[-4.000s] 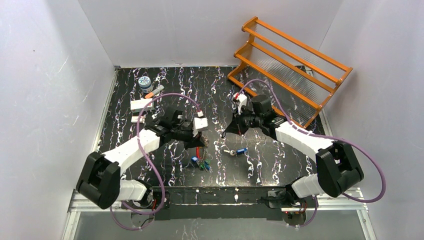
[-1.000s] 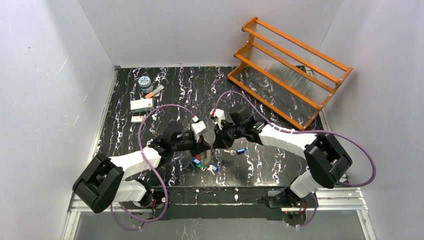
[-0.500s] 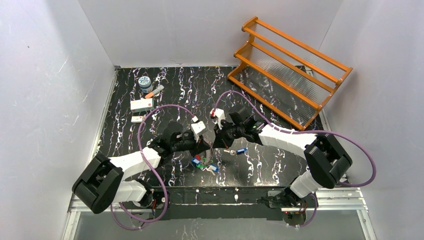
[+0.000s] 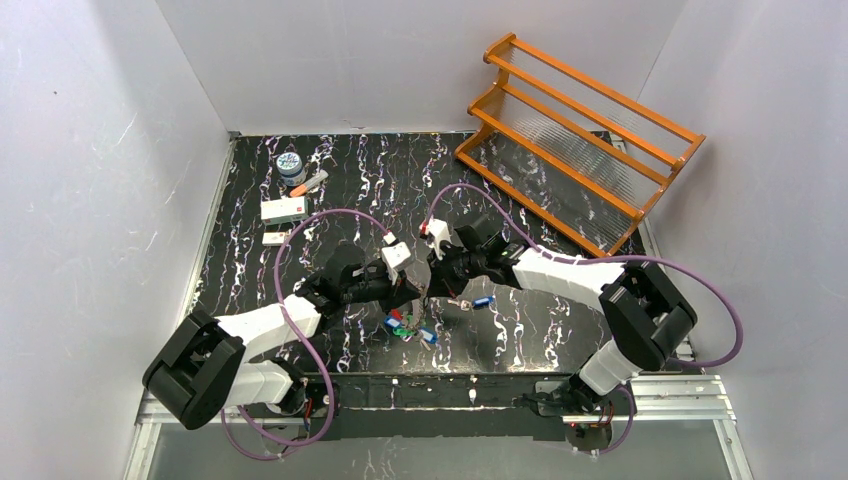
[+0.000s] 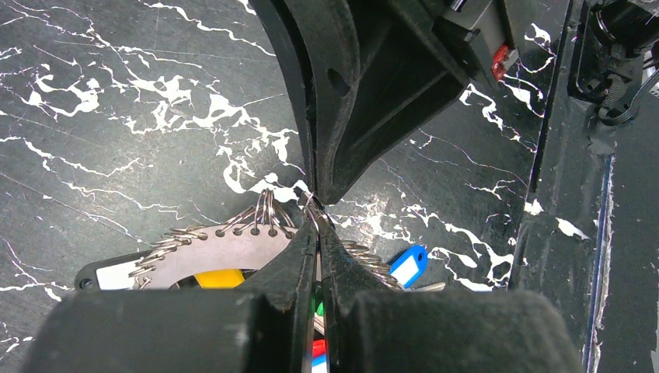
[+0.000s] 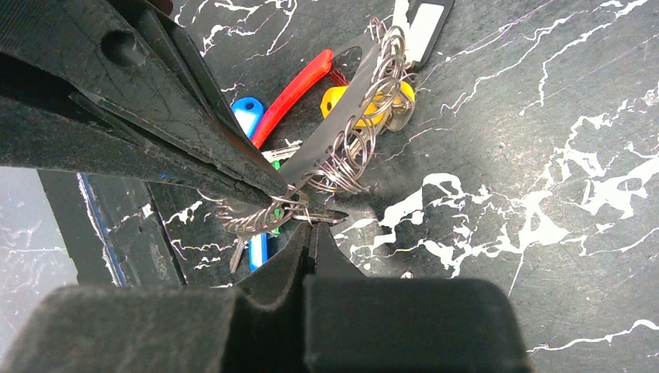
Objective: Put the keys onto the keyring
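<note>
The keyring [image 4: 405, 324] is a bunch of wire rings on a flat grey plate with green, blue, red and yellow tags, at the table's near middle. My left gripper [image 4: 407, 291] is shut on one of its wire loops [image 5: 314, 208]. In the left wrist view the plate [image 5: 225, 245] and a blue tag [image 5: 408, 266] lie under the fingers. My right gripper [image 4: 428, 288] meets it tip to tip, shut on a thin silver piece of the bunch [image 6: 326, 214]. The plate [image 6: 334, 148] and red tag [image 6: 299, 81] lie beyond. A loose key with a blue head [image 4: 480, 301] lies just right.
An orange wooden rack [image 4: 580, 130] stands at the back right. A small jar [image 4: 291, 165], an orange marker [image 4: 308, 183] and white boxes [image 4: 284, 209] sit at the back left. The table's front edge runs in front of the bunch [image 5: 575, 194].
Since 4 s ago both arms have come down and together over the keyring, the right one swinging left. Over the last second they have barely moved.
</note>
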